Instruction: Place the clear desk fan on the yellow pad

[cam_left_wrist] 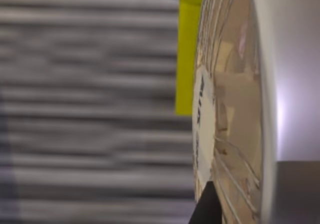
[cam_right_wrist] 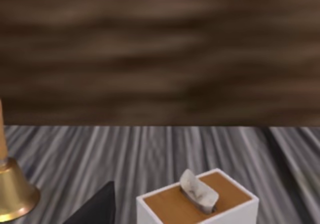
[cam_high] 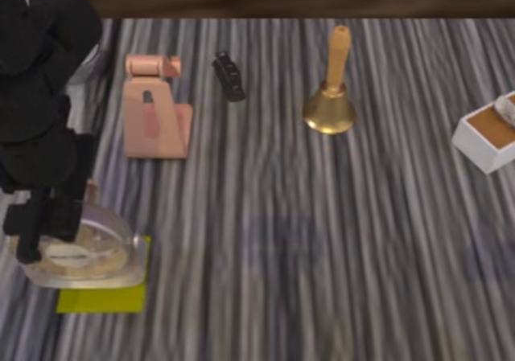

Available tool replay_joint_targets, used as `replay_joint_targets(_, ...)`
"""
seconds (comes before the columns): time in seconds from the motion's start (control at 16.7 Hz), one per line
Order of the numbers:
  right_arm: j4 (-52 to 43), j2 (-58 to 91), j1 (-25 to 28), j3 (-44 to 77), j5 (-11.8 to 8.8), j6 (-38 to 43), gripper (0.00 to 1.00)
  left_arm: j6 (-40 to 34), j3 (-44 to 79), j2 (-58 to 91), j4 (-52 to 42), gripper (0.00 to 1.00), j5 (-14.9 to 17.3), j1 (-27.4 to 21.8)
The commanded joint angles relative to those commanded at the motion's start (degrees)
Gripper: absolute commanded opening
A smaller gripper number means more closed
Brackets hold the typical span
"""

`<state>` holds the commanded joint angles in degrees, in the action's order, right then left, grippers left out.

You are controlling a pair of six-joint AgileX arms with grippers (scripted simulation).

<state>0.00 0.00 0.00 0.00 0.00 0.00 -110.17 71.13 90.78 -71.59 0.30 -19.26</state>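
The clear desk fan [cam_high: 84,248] is at the table's front left, a glassy round housing with tan blades inside. It overlaps the far part of the yellow pad [cam_high: 103,298], whose near strip shows below it. My left gripper [cam_high: 30,236] comes down on the fan's left edge and is shut on it. In the left wrist view one black fingertip [cam_left_wrist: 206,206] lies against the fan's face [cam_left_wrist: 230,109], with the yellow pad [cam_left_wrist: 187,49] beyond. My right gripper [cam_right_wrist: 100,206] is out of the top view; only a dark tip of it shows in the right wrist view.
A pink stand [cam_high: 154,108] stands behind the fan, with a small black object [cam_high: 229,76] to its right. A brass bell with a wooden handle [cam_high: 331,88] is at the back middle. A white box with a brown top [cam_high: 487,136] is at the right edge.
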Motion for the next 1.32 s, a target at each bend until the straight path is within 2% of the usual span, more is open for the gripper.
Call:
replay_joint_targets(0.18, 0.00, 0.00, 0.00, 0.00, 0.00, 0.00, 1.00, 0.00, -0.04, 0.00, 0.05, 0.00, 0.00, 0.00)
replay_joint_targets(0.96, 0.00, 0.00, 0.00, 0.00, 0.00, 0.00, 1.00, 0.00, -0.04, 0.00, 0.05, 0.98, 0.00, 0.00)
replay_joint_targets(1.32, 0.00, 0.00, 0.00, 0.00, 0.00, 0.00, 1.00, 0.00, -0.04, 0.00, 0.05, 1.00, 0.00, 0.00)
